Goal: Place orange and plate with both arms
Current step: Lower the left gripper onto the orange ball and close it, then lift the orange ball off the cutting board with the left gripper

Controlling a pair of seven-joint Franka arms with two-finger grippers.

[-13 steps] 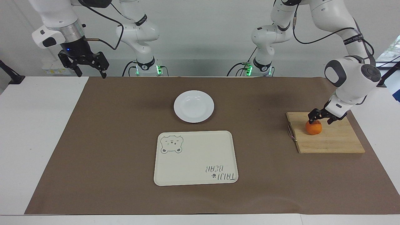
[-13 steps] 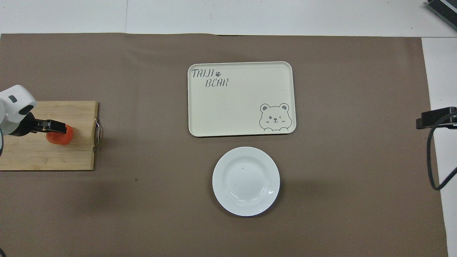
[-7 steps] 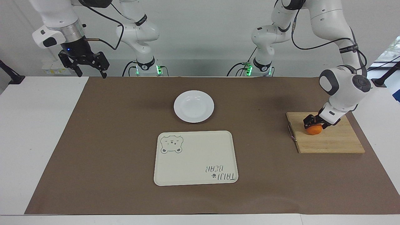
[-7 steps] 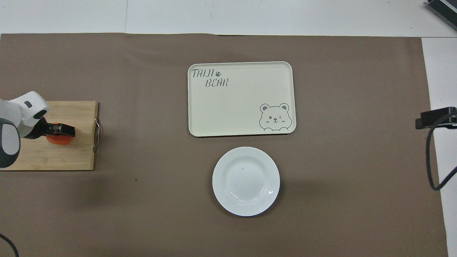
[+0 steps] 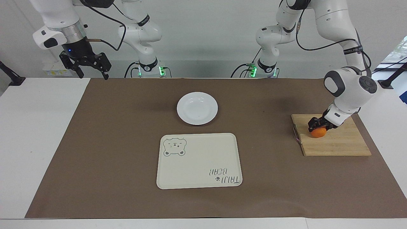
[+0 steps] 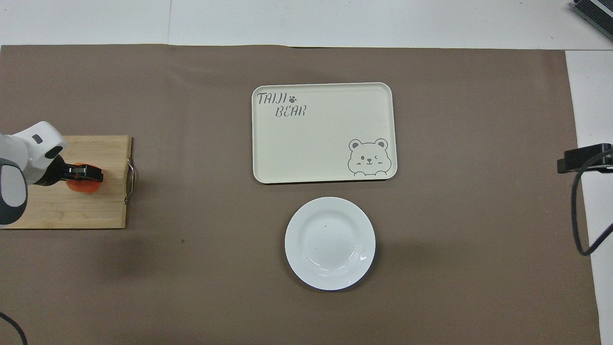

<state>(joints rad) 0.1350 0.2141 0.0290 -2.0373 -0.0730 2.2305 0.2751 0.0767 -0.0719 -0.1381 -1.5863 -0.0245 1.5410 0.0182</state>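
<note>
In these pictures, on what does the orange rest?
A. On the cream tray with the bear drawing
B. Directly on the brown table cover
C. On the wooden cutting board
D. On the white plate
C: the orange sits on the wooden cutting board at the left arm's end of the table, with the left claw shut on it; the white plate and the cream tray hold nothing.

Glossy white plate [image 5: 197, 108]; pale grained wooden board [image 5: 337, 143]; matt brown paper sheet [image 5: 111, 143]; smooth cream tray [image 5: 198, 159].
</note>
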